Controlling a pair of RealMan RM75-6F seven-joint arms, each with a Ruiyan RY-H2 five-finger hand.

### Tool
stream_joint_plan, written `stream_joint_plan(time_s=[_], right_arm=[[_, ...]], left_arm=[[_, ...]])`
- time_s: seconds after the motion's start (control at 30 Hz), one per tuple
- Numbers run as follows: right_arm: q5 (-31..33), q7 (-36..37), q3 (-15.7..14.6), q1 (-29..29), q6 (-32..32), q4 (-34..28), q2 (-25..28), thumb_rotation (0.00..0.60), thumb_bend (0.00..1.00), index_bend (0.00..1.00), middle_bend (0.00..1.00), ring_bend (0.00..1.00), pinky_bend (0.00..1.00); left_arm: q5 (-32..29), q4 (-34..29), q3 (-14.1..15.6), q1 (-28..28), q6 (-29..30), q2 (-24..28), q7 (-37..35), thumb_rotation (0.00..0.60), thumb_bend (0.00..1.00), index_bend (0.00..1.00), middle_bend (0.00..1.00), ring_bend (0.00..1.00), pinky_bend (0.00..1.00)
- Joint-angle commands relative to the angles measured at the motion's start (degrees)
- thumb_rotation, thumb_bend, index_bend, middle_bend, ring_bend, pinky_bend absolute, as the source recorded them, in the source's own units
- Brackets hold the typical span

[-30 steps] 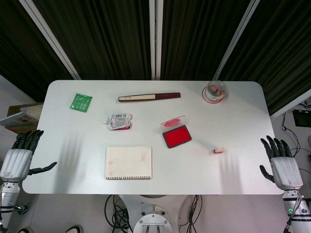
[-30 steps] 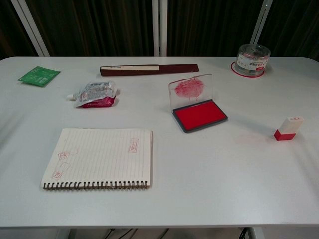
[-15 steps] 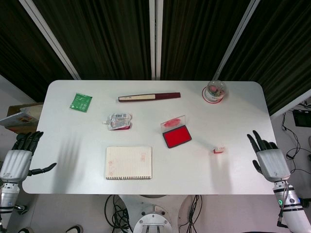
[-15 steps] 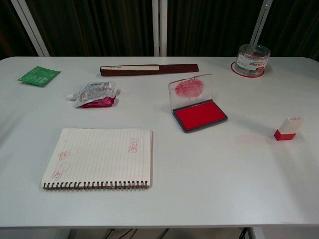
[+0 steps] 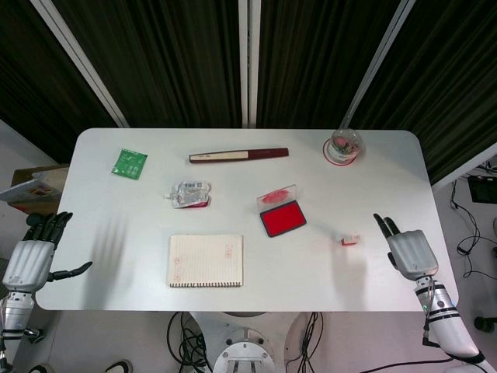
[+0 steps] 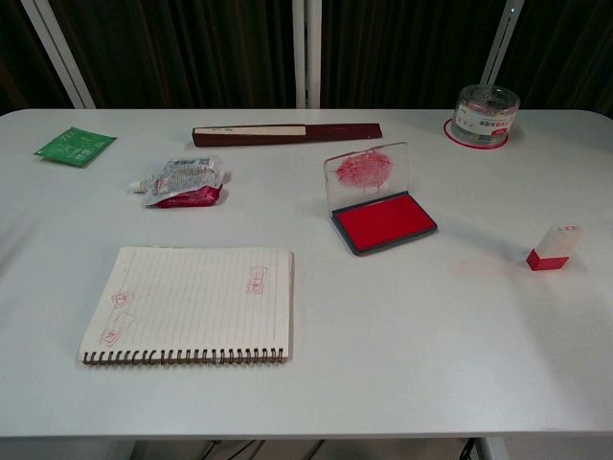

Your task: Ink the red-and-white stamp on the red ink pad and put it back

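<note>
Right robot hand [image 5: 410,250] now over white table [image 5: 116,210] (perhaps hovering).

We see the stamp [image 5: 350,240] just right of the red ink pad [image 5: 282,220], right hand [image 5: 408,250] near it, holding nothing.

The red ink pad [image 6: 384,222] lies open on the table, a dark tray filled with bright red, its clear lid [image 6: 368,173] standing upright along the far edge and smeared with red. The red-and-white stamp [image 6: 554,246] lies tilted to the right of the pad, well apart from it, red base nearest
</note>
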Motion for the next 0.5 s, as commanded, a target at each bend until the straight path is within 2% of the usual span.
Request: stream_joint_plan(time_s=[0.03,0.4,0.5], right_arm=[[-0.9,2.4,0.4,1.6,-0.8,3.2,-2.6,0.600,0.22,0.08,0.24,0.91,1.00],[1.7,-0.7,1.3,6.1,-5.7,8.5,-8.6,0.600,0.22,0.12,0.25,0.91,1.00],[1.8,-1.0,1.2,6.9,-6.3,8.9,-9.6,0.600,0.22,0.16,0.25,0.91,1.00]], left_arm=[[-0.3,0.2,0.0,-0.1,-0.3,-0.2,0.1,0.241,0.08,0.00,0.08,0.08,0.19],[-0.6,0.4,-0.3,-0.4,-0.9,-0.2,-0.4,0.243,0.08,0.00,0.08,0.08,0.19],[-0.7,0.4,-0.4,-0.5,-0.8,-0.1,-0.4,0.243,0.08,0.00,0.08,0.08,0.19]])
